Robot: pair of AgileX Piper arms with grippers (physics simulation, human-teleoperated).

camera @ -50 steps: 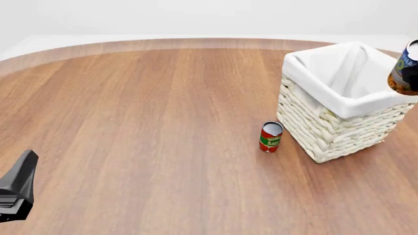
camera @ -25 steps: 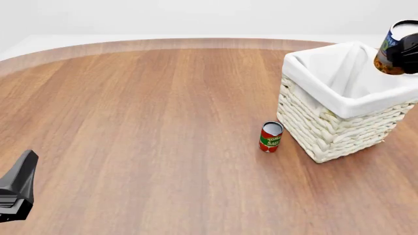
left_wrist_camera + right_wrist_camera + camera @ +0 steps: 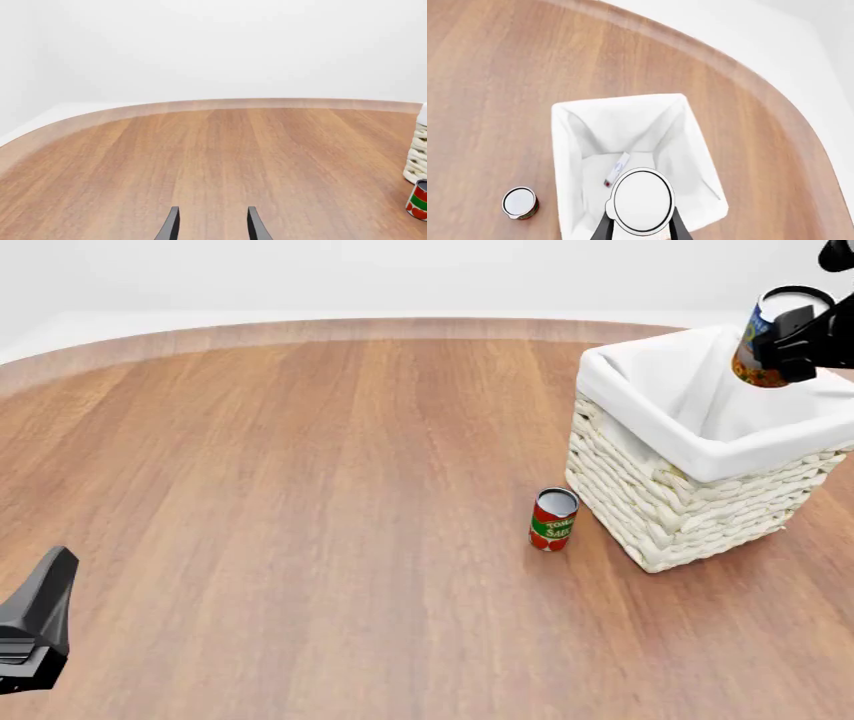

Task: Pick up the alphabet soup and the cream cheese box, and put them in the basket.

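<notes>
Spanning the whole scene, the bench (image 3: 334, 490) carries the basket (image 3: 641, 490), which sits directly under your right hand (image 3: 640, 227). That hand grips the alphabet soup (image 3: 763, 325), held in the air above the basket's opening. A flat box (image 3: 617, 169) lies inside on the liner. The tomato sauce can (image 3: 553, 520) stands just beside the basket. Your left hand (image 3: 212, 225) has its fingers apart, empty, well away from everything.

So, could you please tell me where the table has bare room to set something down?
The wide wooden stretch between the left hand and the tomato sauce can is bare. It is crowded at the right: that can stands close beside the basket, and the right hand holds the alphabet soup over it.
</notes>
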